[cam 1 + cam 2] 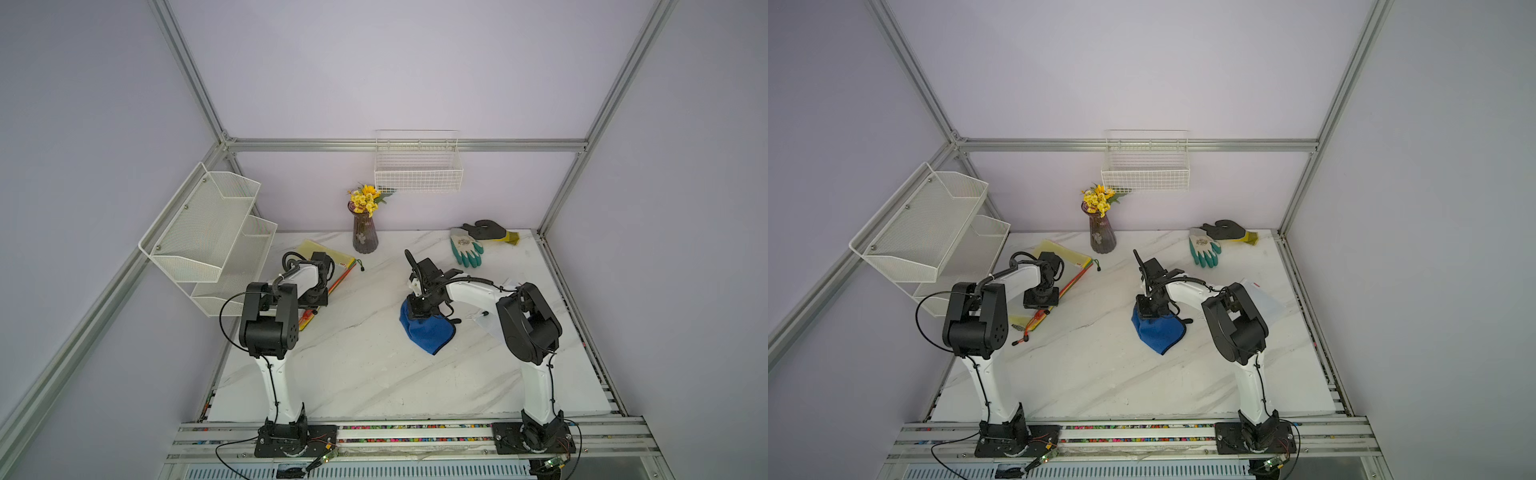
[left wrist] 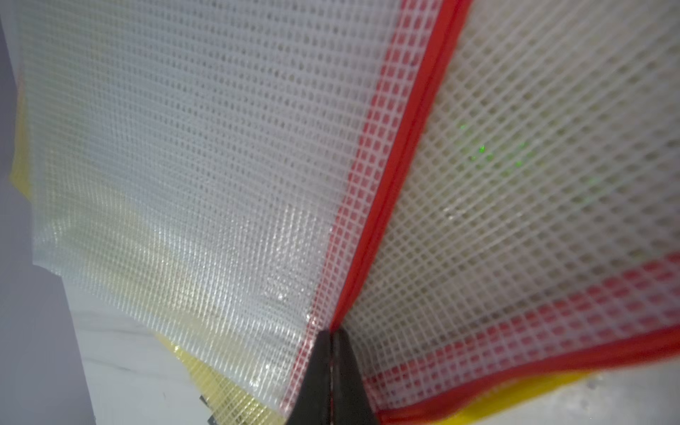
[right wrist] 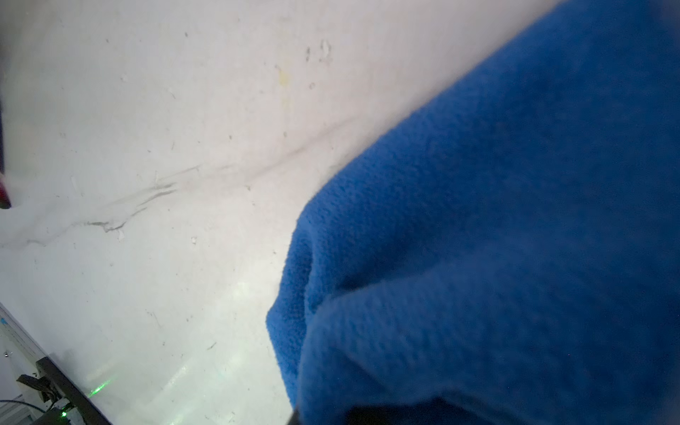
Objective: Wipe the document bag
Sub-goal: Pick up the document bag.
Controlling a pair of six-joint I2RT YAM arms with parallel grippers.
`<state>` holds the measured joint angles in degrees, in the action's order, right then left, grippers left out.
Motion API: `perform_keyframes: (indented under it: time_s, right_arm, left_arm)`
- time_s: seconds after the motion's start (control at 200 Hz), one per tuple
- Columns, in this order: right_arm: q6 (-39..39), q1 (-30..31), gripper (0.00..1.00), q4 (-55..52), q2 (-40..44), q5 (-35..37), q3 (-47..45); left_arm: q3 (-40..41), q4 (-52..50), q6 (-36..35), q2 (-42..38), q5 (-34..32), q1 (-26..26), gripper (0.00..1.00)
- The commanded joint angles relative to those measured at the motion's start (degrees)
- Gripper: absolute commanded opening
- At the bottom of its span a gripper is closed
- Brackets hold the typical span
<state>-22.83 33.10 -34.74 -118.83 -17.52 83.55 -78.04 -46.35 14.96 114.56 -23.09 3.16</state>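
Pinching document bag [image 2: 202, 147] with left tool [image 2: 333, 368], right tool [image 1: 419, 318] clamped on blue cloth [image 3: 478, 239].

White marble table [image 1: 374, 374] bears stacked document bags [image 1: 318, 249], a vase [image 1: 365, 239] and gloves [image 1: 467, 246].

document bags [image 1: 338, 259] left | cloth [image 1: 428, 332] right | vase [image 1: 365, 237] behind (gloves [image 1: 465, 245] back-right)

Lilac walls [image 1: 374, 62] w/ alu frame [image 1: 291, 145], white marble table [image 1: 374, 365], wire basket [image 1: 417, 174] at back.
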Motion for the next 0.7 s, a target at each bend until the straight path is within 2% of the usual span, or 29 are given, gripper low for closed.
perform_keyframes:
  time_s: [0.0,0.51,0.695]
  right_arm:
    - [-1.24,0.38,0.0,-0.2,-1.84,2.68,-2.76]
    - [-1.57,0.78,0.0,-0.02,-2.74,1.54,-0.44]
    - [-1.97,0.77,0.0,-0.57,-2.02,1.74,-0.44]
  left_arm:
    - [2.28,1.5,-2.38,-1.28,4.79,0.02,0.0]
    - [-0.71,-1.91,1.59,-16.68,18.27,3.08,0.0]
    - [-0.84,-2.66,3.77,-21.25,27.31,5.03,0.0]
